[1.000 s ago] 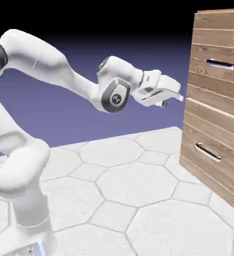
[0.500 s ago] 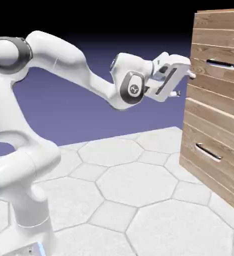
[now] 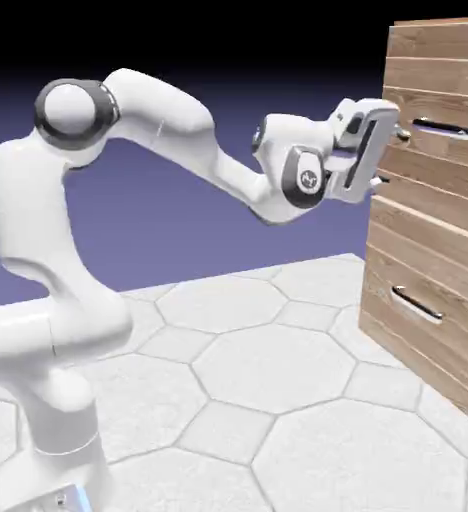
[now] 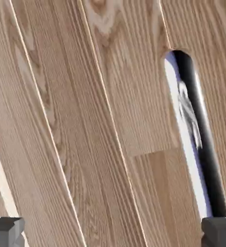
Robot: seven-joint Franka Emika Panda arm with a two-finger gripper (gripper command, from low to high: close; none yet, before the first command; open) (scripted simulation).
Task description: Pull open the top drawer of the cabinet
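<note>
The cabinet (image 3: 428,250) of brown wood planks stands at the exterior view's right. Its top drawer (image 3: 433,160) carries a slim silver bar handle (image 3: 443,128). My gripper (image 3: 390,158) is open and close up against the drawer front, at the handle's left end, one finger above the other. In the hand view the drawer's planks (image 4: 95,125) fill the picture. The handle (image 4: 192,130) runs nearly upright at the right, ending just above my right fingertip (image 4: 218,232). The left fingertip (image 4: 5,231) is at the bottom left. Only wood shows between the fingers, and the gripper holds nothing.
The lower drawer's handle (image 3: 416,305) sits well below my hand. A white floor of hexagonal tiles (image 3: 268,370) spreads under the arm, whose base rises at the exterior view's lower left.
The arm has stretched right and upward toward the cabinet. The hand has rolled so its fingers stand one above the other, and it has closed in on the top drawer front. The jaws stayed open.
</note>
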